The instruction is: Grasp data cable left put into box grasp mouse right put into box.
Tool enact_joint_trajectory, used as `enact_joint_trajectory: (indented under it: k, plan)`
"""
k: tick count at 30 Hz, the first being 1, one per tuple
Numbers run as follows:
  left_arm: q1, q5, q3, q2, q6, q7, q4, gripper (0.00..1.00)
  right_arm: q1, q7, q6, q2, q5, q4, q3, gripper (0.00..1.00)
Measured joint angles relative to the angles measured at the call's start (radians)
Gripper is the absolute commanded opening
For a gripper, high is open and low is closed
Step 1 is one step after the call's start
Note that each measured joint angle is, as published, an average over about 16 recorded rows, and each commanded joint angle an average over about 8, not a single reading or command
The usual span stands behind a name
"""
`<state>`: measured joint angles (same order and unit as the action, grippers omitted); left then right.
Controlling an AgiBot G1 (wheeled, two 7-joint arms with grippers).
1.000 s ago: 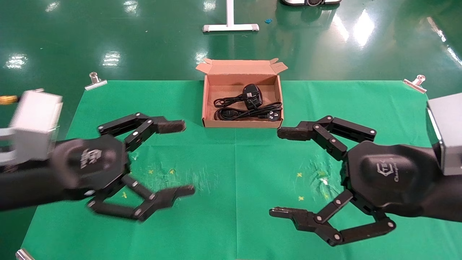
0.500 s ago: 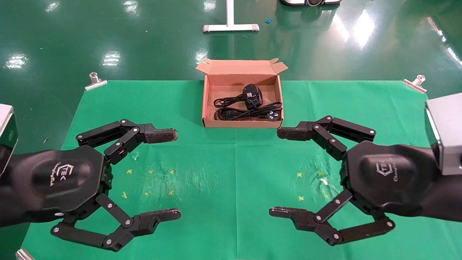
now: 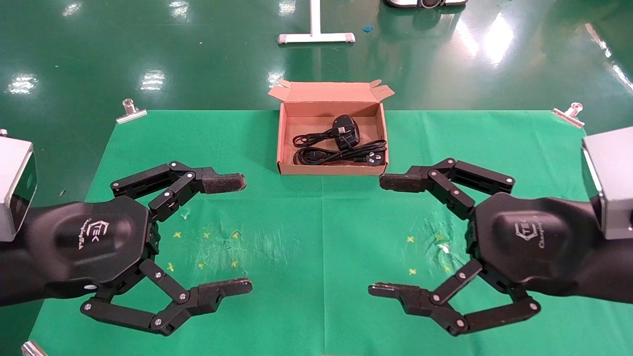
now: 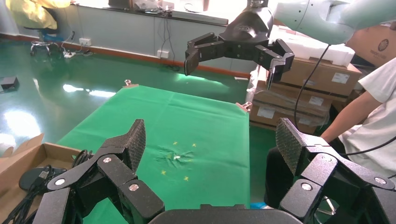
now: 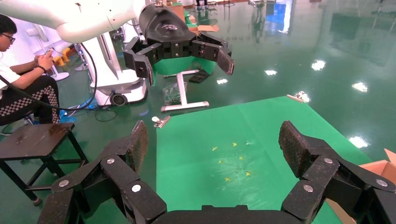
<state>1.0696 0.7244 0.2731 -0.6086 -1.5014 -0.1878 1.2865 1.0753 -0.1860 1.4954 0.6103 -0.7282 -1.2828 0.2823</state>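
The brown cardboard box (image 3: pixel 282 148) stands at the far middle of the green cloth with its flaps up. Inside it lie the black mouse (image 3: pixel 344 129) and the looped black data cable (image 3: pixel 341 154) with its plug (image 3: pixel 374 158). My left gripper (image 3: pixel 241 233) is open and empty over the near left of the cloth. My right gripper (image 3: pixel 384 235) is open and empty over the near right. In the left wrist view the box corner (image 4: pixel 28 154) and cable (image 4: pixel 32 184) show beside my left gripper (image 4: pixel 212 140). My right gripper (image 5: pixel 217 140) is seen open in its wrist view.
Metal clips hold the cloth at the far left (image 3: pixel 130 112) and far right (image 3: pixel 569 113) corners. Yellow crosses (image 3: pixel 205 249) mark the cloth. A white stand base (image 3: pixel 315 37) is on the floor beyond. People and stacked cartons (image 4: pixel 308 79) stand off the table.
My left arm has drawn back toward the near left and settled, gripper still open. The right arm, the box and its contents have not moved.
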Motion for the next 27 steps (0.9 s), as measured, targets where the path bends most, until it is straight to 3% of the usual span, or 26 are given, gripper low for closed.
enact_joint_trajectory:
  k: [27]
  plan:
    - [0.004, 0.006, 0.006, -0.002, 0.006, 0.0, -0.003, 1.0, 0.0, 0.0, -0.001, 0.0, -0.001, 0.0, 0.0, 1.0]
